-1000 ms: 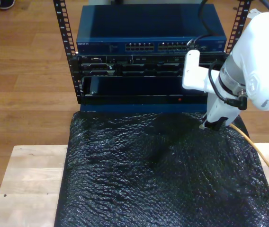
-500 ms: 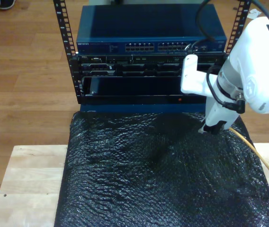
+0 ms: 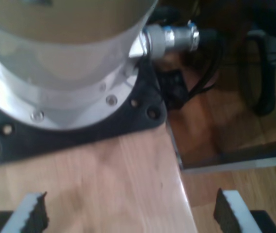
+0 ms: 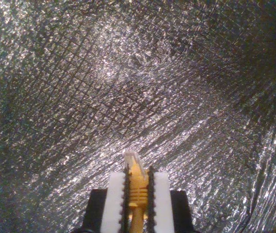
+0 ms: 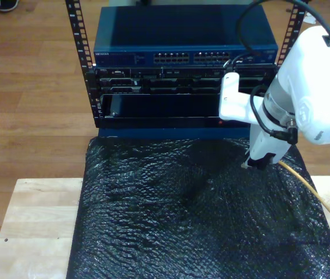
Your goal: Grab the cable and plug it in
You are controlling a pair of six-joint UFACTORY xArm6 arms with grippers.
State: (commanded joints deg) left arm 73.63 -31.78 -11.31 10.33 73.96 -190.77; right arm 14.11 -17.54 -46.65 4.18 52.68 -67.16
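The black textured mat [image 5: 200,215] is my landmark; it covers most of the wooden table [image 5: 31,226] and runs up to the foot of the equipment rack [image 5: 182,87], where a blue network switch [image 5: 182,40] with two rows of ports sits on top. Over the mat's far edge nearest the rack, toward the exterior view's right, the white second arm [image 5: 310,87] reaches down. My second gripper [image 4: 138,191] hangs just above the mat, clamped on the cable [image 5: 313,189]: the ribbed yellow boot is pinched between the two white pads [image 4: 114,199], and the small clear plug [image 4: 132,158] sticks out past the fingertips, pointing across the mat. Behind the gripper the cable trails over the mat toward the exterior view's right edge. My first gripper [image 3: 128,213] looks spread apart, over bare wood beside an arm's base [image 3: 65,63], though that view is blurred.
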